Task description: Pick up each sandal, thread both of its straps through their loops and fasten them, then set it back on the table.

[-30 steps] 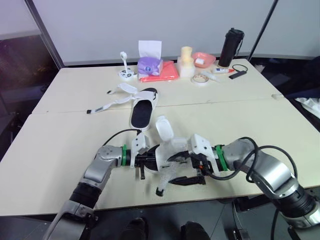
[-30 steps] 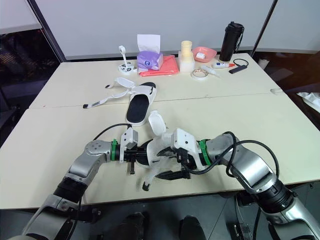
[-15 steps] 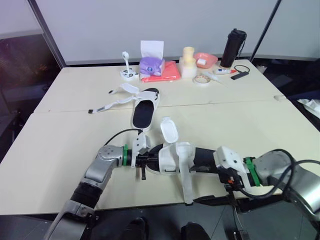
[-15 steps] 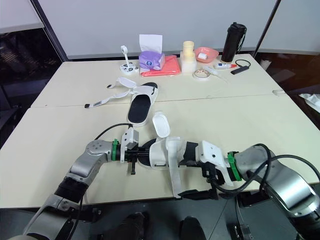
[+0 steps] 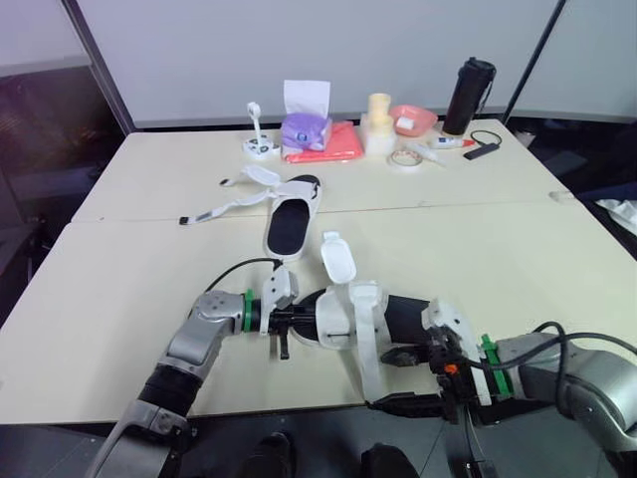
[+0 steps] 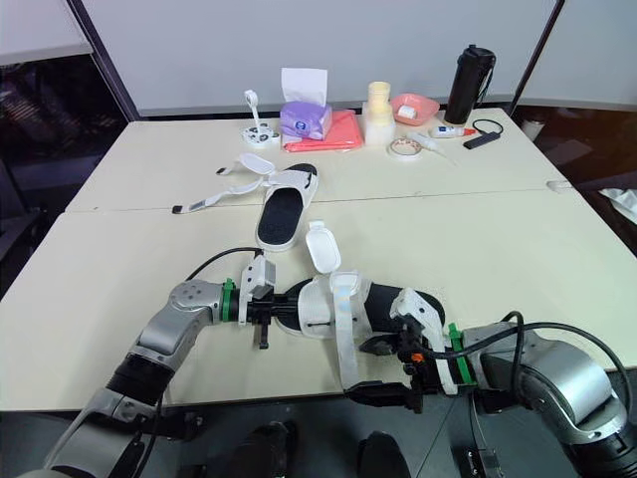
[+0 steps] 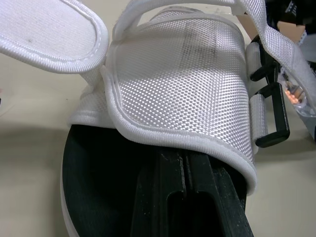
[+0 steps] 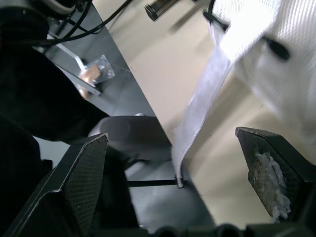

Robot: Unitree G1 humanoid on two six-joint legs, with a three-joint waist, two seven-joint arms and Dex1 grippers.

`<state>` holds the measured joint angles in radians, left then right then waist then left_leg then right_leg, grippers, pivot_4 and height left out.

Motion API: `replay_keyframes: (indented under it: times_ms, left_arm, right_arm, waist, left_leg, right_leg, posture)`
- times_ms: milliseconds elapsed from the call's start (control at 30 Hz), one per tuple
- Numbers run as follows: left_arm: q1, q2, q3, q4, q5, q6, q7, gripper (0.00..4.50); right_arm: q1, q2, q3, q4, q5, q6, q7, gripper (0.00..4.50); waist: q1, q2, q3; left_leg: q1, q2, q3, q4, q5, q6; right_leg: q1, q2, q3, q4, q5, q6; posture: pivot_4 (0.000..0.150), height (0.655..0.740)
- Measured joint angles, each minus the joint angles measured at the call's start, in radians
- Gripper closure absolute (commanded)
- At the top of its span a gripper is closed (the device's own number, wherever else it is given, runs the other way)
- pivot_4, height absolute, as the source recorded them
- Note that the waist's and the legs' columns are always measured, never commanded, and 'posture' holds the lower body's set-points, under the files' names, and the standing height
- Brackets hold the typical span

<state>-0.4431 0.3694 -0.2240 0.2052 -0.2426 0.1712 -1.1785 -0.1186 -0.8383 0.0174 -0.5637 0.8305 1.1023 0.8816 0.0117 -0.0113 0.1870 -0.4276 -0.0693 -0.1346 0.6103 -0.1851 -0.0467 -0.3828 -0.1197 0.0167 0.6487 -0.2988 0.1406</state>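
The right gripper (image 5: 396,378), in the lower middle of the frame, stands wide open, and the loose strap (image 5: 366,344) hangs untouched between its fingers. It should probably close near the strap's free end and pull straight without twisting. Just up and left, the sandal (image 5: 333,317) sits by the front edge of the table (image 5: 119,289), the left gripper's shut fingers tucked under its upper.
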Motion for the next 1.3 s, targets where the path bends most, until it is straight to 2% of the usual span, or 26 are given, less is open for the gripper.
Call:
replay_keyframes:
  times_ms: [200, 300, 500, 667, 767, 867, 967, 1133, 1300]
  left_arm:
    - [0.019, 0.003, -0.002, -0.037, -0.002, 0.021, 0.003, 4.5]
    - [0.038, 0.007, -0.002, -0.065, -0.004, 0.035, 0.007, 4.5]
    - [0.047, 0.016, -0.002, -0.081, -0.007, 0.046, 0.011, 4.5]
    - [0.052, 0.021, -0.001, -0.093, -0.009, 0.059, 0.02, 4.5]
    - [0.056, 0.022, 0.001, -0.1, -0.009, 0.064, 0.025, 4.5]
    - [0.057, 0.02, 0.0, -0.104, -0.009, 0.067, 0.028, 4.5]
    - [0.059, 0.02, -0.001, -0.106, -0.01, 0.068, 0.027, 4.5]
    - [0.058, 0.018, -0.002, -0.107, -0.009, 0.067, 0.027, 4.5]
    - [0.065, 0.011, 0.0, -0.111, -0.01, 0.065, 0.037, 4.5]
  right_arm:
    - [-0.041, 0.098, -0.016, 0.02, 0.087, 0.112, -0.115, 0.03]
    - [-0.045, 0.125, -0.016, 0.02, 0.113, 0.144, -0.158, 1.28]
    - [-0.045, 0.157, -0.004, 0.019, 0.136, 0.169, -0.204, 4.4]
    - [-0.063, 0.158, 0.003, 0.019, 0.147, 0.177, -0.216, 4.46]
    - [-0.129, 0.155, -0.033, 0.021, 0.202, 0.199, -0.218, 4.46]
    - [-0.27, 0.124, -0.113, 0.054, 0.286, 0.23, -0.22, 4.46]
    - [-0.421, 0.065, -0.126, 0.114, 0.331, 0.267, -0.192, 4.46]
    - [-0.62, 0.058, -0.063, 0.28, 0.319, 0.287, -0.112, 4.46]
    - [-0.667, 0.058, 0.07, 0.418, 0.205, 0.233, 0.001, 4.46]
  waist:
    - [0.0, 0.0, 0.0]
    - [0.001, 0.0, 0.0]
    - [0.0, 0.0, 0.0]
    - [0.0, 0.0, 0.0]
    - [0.0, 0.001, 0.0]
    - [-0.001, 0.001, 0.0]
    - [0.0, 0.001, 0.0]
    - [0.0, 0.001, 0.0]
    - [0.0, 0.001, 0.0]
  left_leg:
    - [0.0, 0.0, 0.0, 0.0, 0.0, 0.0]
    - [0.0, 0.0, 0.0, 0.0, 0.0, 0.0]
    - [0.0, 0.0, 0.0, 0.0, 0.0, 0.0]
    - [0.0, 0.0, 0.0, 0.0, 0.0, 0.0]
    - [0.0, 0.0, 0.0, 0.0, 0.0, 0.0]
    - [0.0, 0.0, 0.0, 0.0, 0.0, 0.0]
    - [-0.001, 0.0, 0.0, -0.001, 0.0, 0.0]
    - [-0.001, 0.0, 0.002, -0.003, 0.0, 0.0]
    - [-0.002, -0.001, 0.002, -0.003, 0.0, 0.0]
  right_leg:
    - [0.0, 0.0, 0.0, 0.0, 0.0, 0.0]
    - [0.0, 0.0, 0.0, 0.0, 0.0, 0.0]
    - [0.0, 0.0, 0.0, 0.0, 0.0, 0.0]
    - [0.0, 0.0, 0.0, 0.0, 0.0, 0.0]
    - [0.0, 0.0, 0.0, 0.0, 0.0, 0.0]
    - [0.0, 0.0, 0.0, 0.0, 0.0, 0.0]
    - [-0.001, 0.0, 0.0, -0.001, 0.0, 0.0]
    - [-0.002, 0.0, 0.0, -0.001, 0.0, 0.0]
    - [-0.003, 0.0, 0.0, -0.001, 0.0, 0.0]
  posture:
    - [0.15, 0.74]
    - [0.15, 0.74]
    - [0.15, 0.74]
    - [0.15, 0.74]
    - [0.15, 0.74]
    - [0.15, 0.74]
    - [0.15, 0.74]
    - [0.15, 0.74]
    - [0.15, 0.74]
